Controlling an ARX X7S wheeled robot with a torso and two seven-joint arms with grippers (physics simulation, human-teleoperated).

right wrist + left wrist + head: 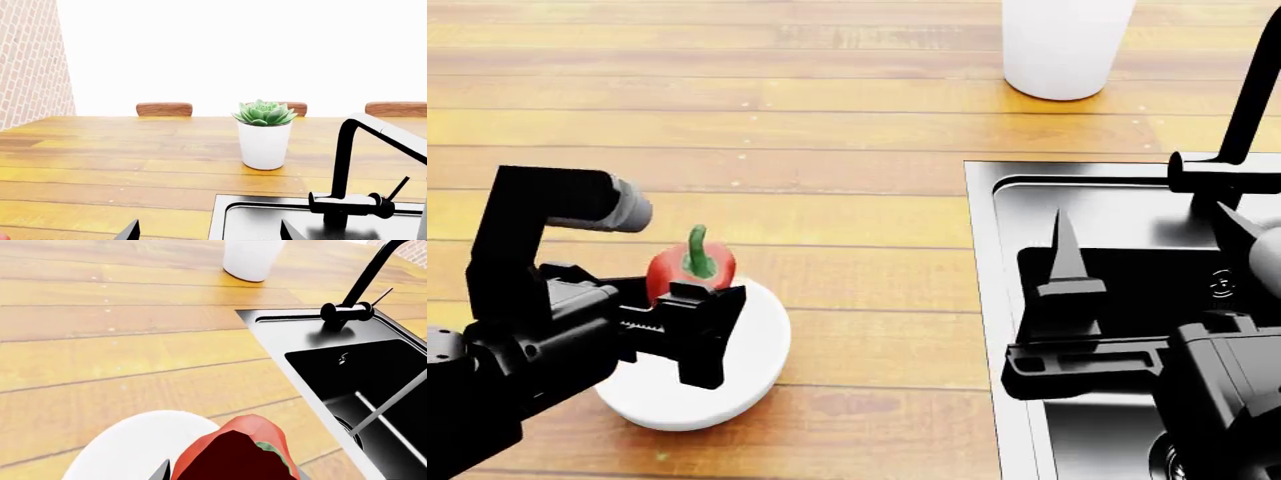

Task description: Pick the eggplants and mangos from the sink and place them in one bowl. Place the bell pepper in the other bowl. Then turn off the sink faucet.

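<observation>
Left claw gripping bell pepper

No text, label, brand, number or sign can be read in any of the views. The only mark is a small pale one on the dark inner wall of the sink, also seen in the head view on the sink's far wall, below the sink faucet; it is too small and blurred to read.
</observation>
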